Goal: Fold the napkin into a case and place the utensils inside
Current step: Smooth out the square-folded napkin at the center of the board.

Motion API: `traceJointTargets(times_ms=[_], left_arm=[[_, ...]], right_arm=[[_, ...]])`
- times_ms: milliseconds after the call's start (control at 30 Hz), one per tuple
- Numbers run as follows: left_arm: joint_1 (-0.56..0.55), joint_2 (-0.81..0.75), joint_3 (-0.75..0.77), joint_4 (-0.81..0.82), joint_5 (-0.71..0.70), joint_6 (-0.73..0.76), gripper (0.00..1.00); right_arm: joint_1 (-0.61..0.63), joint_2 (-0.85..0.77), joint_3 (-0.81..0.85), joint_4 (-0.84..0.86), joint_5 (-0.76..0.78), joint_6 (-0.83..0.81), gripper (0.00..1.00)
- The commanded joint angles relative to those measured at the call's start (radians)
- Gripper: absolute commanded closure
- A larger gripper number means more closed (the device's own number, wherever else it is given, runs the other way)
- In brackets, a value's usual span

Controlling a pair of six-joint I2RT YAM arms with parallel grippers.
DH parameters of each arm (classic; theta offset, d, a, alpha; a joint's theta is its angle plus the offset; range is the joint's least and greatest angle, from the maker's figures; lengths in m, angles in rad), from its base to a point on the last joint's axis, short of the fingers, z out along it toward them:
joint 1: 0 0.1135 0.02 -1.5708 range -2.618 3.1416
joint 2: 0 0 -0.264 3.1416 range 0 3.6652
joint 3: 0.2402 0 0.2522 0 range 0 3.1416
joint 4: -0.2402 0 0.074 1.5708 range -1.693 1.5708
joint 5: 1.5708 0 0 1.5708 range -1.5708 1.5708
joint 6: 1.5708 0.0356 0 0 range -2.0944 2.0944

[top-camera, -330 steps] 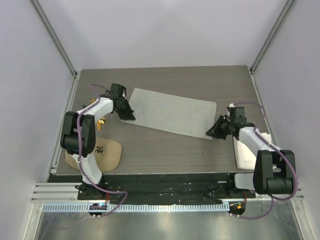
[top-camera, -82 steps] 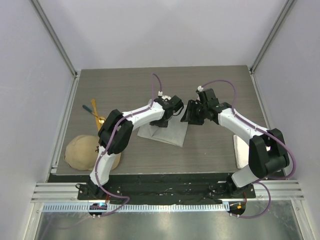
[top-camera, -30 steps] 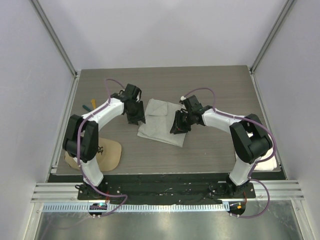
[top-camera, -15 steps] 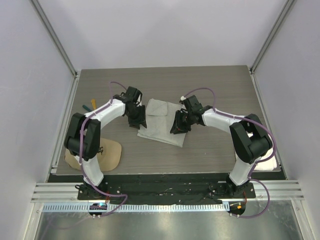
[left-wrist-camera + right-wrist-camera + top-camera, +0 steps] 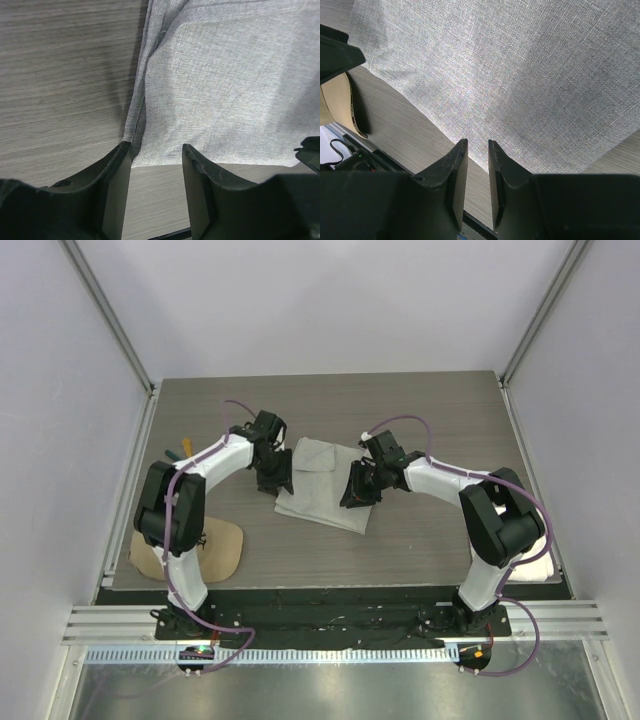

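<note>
The light grey napkin (image 5: pixel 322 484) lies folded into a smaller patch at the table's middle. My left gripper (image 5: pixel 279 480) sits at its left edge. In the left wrist view that gripper (image 5: pixel 156 147) is open, its left finger by the layered edge of the napkin (image 5: pixel 225 85), with bare table between the jaws. My right gripper (image 5: pixel 351 492) hovers over the cloth's right part. Its jaws (image 5: pixel 477 143) stand a narrow gap apart with nothing between them, above the near edge of the napkin (image 5: pixel 510 65). Utensils (image 5: pixel 176 452) show as teal and orange ends at far left, partly hidden by the left arm.
A tan cap (image 5: pixel 216 545) with a black emblem lies at the near left, also visible as the cap (image 5: pixel 334 102) in the right wrist view. A white towel (image 5: pixel 543 566) peeks out behind the right arm near the right edge.
The left gripper has crept slightly right, onto the napkin's left edge. The right arm has moved in toward the middle, and the napkin, spread flat before, is now folded smaller.
</note>
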Motion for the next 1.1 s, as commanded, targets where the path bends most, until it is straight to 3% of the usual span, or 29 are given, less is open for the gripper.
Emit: traceJointTargets(times_ms=[0,167,200,367,500,833,1067], left_arm=[[0.003,0.007,-0.001,-0.011,0.014,0.016,0.51],[0.003,0.030,0.025,-0.054,0.004,0.026,0.54],[0.003,0.033,0.027,-0.057,0.009,0.029,0.63],[0.002,0.033,0.037,-0.078,0.050,0.039,0.72],[0.003,0.028,0.070,-0.112,0.113,0.047,0.88],[0.003,0.004,0.053,-0.144,0.107,0.030,0.97],[0.017,0.042,0.004,-0.127,0.061,0.035,0.97]], right_arm=[[-0.001,-0.046,0.007,0.031,-0.017,0.004,0.71],[-0.001,-0.049,-0.001,0.036,-0.022,0.004,0.72],[-0.001,-0.051,-0.003,0.036,-0.022,0.004,0.72],[0.001,-0.057,-0.006,0.036,-0.026,0.005,0.72],[0.004,-0.054,-0.007,0.036,-0.031,0.004,0.71],[0.022,-0.066,-0.073,0.039,-0.016,0.004,0.72],[0.019,-0.129,-0.162,0.040,0.018,0.016,0.79]])
